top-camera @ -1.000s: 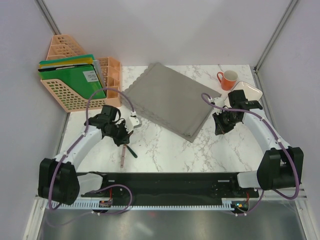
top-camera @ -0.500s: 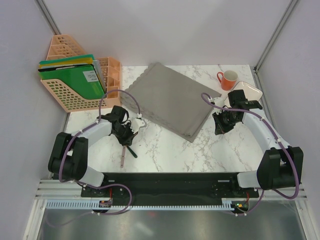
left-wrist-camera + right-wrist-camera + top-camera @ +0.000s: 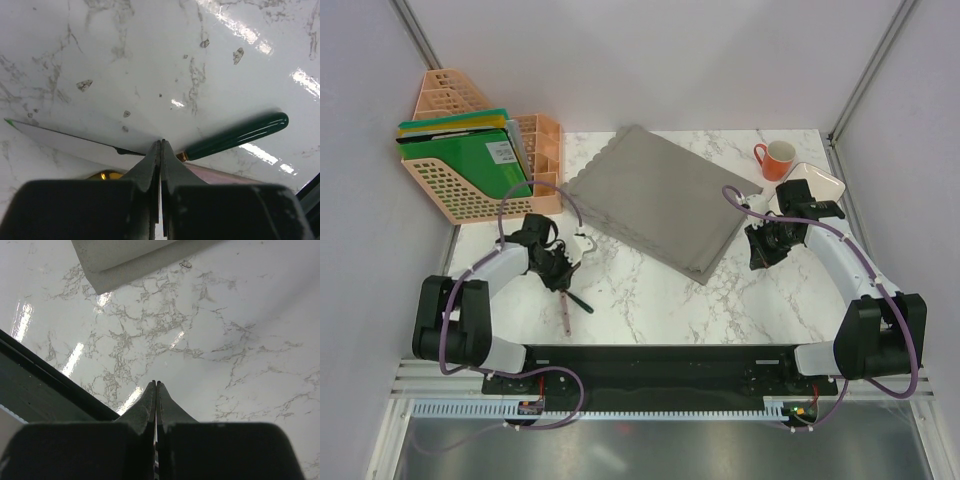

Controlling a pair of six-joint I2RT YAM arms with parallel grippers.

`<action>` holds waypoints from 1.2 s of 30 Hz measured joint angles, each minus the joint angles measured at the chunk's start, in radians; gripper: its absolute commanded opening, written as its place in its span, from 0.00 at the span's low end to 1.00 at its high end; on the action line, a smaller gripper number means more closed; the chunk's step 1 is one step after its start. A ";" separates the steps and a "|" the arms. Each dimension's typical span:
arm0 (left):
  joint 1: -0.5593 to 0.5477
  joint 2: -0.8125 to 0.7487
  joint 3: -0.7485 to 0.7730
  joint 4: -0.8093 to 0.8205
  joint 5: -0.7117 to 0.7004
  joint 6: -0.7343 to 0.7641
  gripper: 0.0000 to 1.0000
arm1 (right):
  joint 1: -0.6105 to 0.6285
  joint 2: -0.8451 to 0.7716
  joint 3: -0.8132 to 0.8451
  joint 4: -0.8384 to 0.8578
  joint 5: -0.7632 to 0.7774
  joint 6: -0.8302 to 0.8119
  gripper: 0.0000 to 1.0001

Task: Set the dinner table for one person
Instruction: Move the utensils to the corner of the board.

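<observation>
Setting has barely begun: left pincer point(image 3: 161, 147) and right pincer point(image 3: 156, 387) are clenched and empty over the marble worktop point(image 3: 650, 300), the left down at a green-handled knife point(image 3: 235, 134) at lower left. Beyond, the grey placemat point(image 3: 655, 200) lies askew at centre, white plate point(image 3: 817, 180) and orange mug point(image 3: 778, 160) bunched upper right. Since the earlier frame, only the left arm has moved down.

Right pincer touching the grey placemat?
Apart. Right wrist view: the right pincer, shut, points at bare dinner table, and a wide strip of marble separates its tips from the placemat corner.
</observation>
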 measured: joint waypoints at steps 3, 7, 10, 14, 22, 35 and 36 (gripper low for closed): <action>0.045 -0.014 -0.010 -0.008 0.000 0.036 0.02 | 0.000 0.000 0.000 0.000 0.000 0.000 0.00; 0.106 -0.025 -0.016 -0.028 -0.003 0.074 0.02 | 0.000 0.000 0.000 0.000 0.000 0.000 0.00; 0.158 -0.026 -0.016 -0.040 0.001 0.105 0.02 | 0.000 0.000 0.000 0.000 0.000 0.000 0.00; 0.249 -0.026 -0.016 -0.050 0.009 0.144 0.02 | 0.000 0.000 0.000 0.000 0.000 0.000 0.00; 0.390 -0.025 -0.016 -0.074 0.037 0.222 0.02 | 0.000 0.000 0.000 0.000 0.000 0.000 0.00; 0.476 -0.138 0.033 -0.180 0.069 0.299 0.70 | 0.000 0.016 0.000 0.001 -0.014 0.000 0.06; 0.476 -0.170 0.049 -0.196 0.074 0.310 0.72 | 0.000 0.019 0.000 0.001 -0.015 0.000 0.07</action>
